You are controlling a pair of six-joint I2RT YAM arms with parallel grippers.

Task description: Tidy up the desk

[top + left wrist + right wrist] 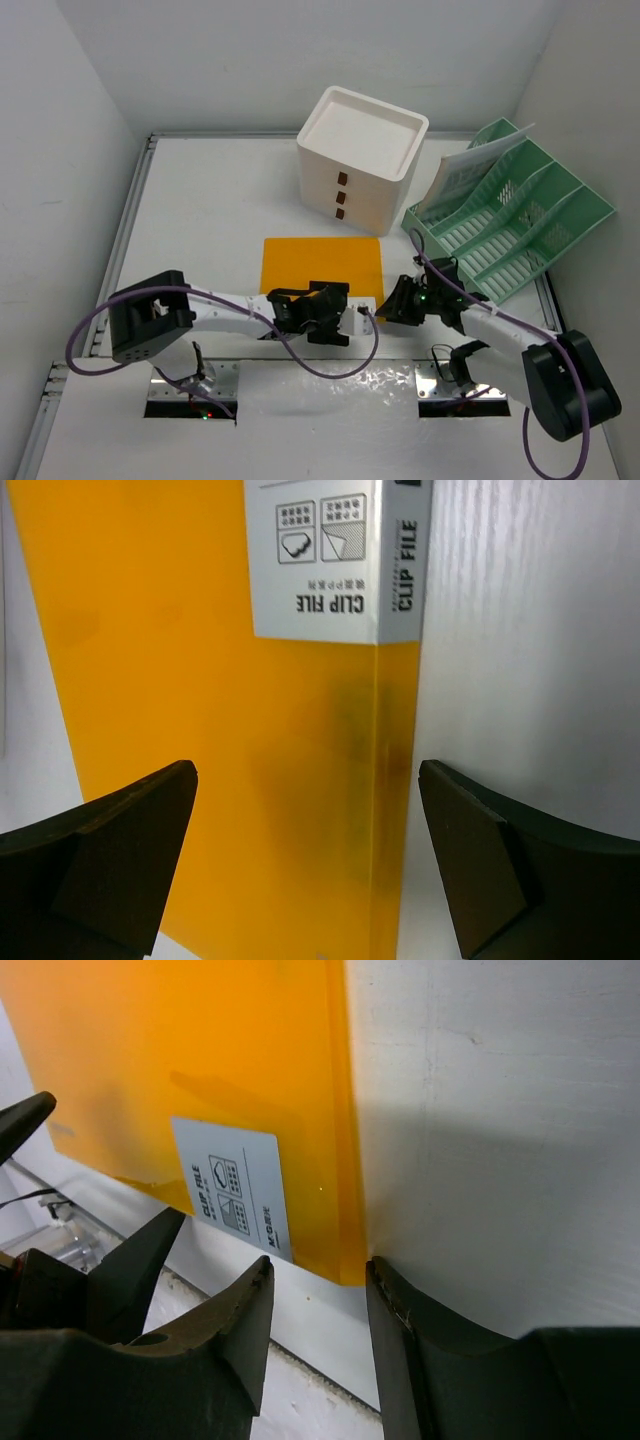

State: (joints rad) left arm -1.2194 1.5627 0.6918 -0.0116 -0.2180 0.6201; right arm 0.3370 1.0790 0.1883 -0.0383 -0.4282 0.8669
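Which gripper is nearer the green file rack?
Right. The right gripper hovers just left of the green file rack; the left gripper sits farther left, over the orange folder.

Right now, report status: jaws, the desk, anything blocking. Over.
Left jaws wide open over the flat orange plastic clip file. Right jaws part open at its corner, holding nothing. Matte-white rectangular desk: file lies flat on it. Nothing in the way.

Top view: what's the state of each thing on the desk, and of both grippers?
clip file: closed, lying flat on the desk.
drawer box: upright, all three drawers shut.
file rack: papers in one end slot.
left gripper: open wide, over the clip file.
right gripper: open, at the clip file's corner, gripping nothing.
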